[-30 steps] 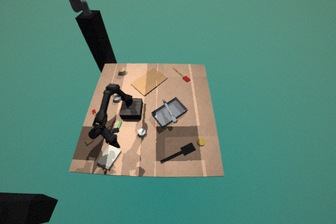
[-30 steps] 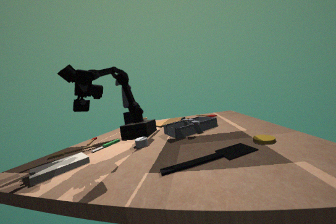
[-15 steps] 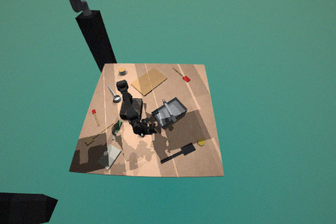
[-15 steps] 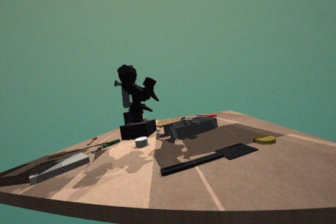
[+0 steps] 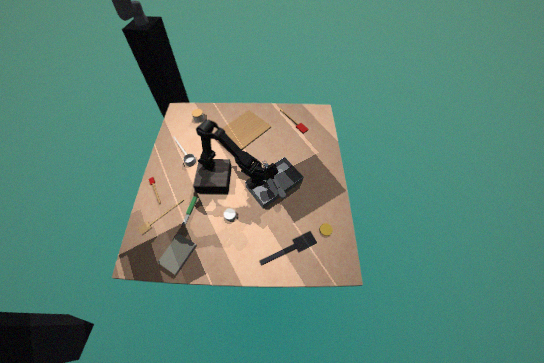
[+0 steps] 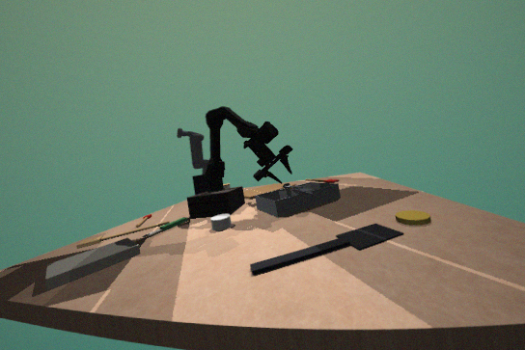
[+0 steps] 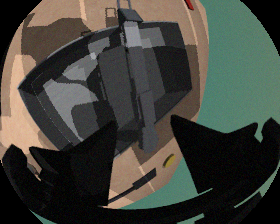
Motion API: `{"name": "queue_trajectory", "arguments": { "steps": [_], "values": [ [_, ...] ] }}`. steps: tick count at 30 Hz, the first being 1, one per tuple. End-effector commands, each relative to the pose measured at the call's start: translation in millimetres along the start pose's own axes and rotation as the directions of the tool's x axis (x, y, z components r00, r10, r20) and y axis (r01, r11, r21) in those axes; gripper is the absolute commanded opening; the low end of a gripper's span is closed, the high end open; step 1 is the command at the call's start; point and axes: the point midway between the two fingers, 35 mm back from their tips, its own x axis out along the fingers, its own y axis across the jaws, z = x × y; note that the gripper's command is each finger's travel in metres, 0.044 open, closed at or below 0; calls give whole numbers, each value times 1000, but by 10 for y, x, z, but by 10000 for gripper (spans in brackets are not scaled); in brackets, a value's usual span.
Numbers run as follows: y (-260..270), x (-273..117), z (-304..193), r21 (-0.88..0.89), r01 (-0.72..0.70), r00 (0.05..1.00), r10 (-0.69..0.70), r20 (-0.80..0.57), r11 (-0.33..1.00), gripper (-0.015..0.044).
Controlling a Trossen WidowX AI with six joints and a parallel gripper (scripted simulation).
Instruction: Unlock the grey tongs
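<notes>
The grey tongs (image 5: pixel 281 192) (image 7: pixel 146 100) lie shut across the dark roasting tin (image 5: pixel 272 201) (image 6: pixel 299 204) (image 7: pixel 185 60). In the wrist view their block and wire loop are at the top, over the tin's far rim, and the broad end points down toward my fingers. My gripper (image 6: pixel 287 178) (image 7: pixel 143 122) is open and empty, tilted above the tin, with the tongs seen beyond and between the fingertips. The arm hides part of the tin and tongs in the top view. The wooden board (image 5: pixel 248 127) (image 6: pixel 262 191) lies flat behind the tin, with nothing on it.
A black spatula (image 5: pixel 304 241) (image 6: pixel 369 236) and a yellow disc (image 5: pixel 326 229) (image 6: pixel 413 217) (image 7: pixel 169 160) lie in front of the tin. A white cylinder (image 5: pixel 230 214) (image 6: pixel 221 222) stands near the arm's base. A red-headed tool (image 5: pixel 301 128) lies right of the board. A grey block (image 5: pixel 177 255) (image 6: pixel 92 262) is front left.
</notes>
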Motion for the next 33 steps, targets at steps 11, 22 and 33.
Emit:
{"name": "queue_trajectory", "arguments": {
  "steps": [11,22,33],
  "values": [
    [-47,211,473,-82,-51,997,56,54,995,260],
    [-50,379,469,-83,-51,997,55,54,995,260],
    [-47,559,472,-82,-50,997,55,54,995,260]
  ]
}}
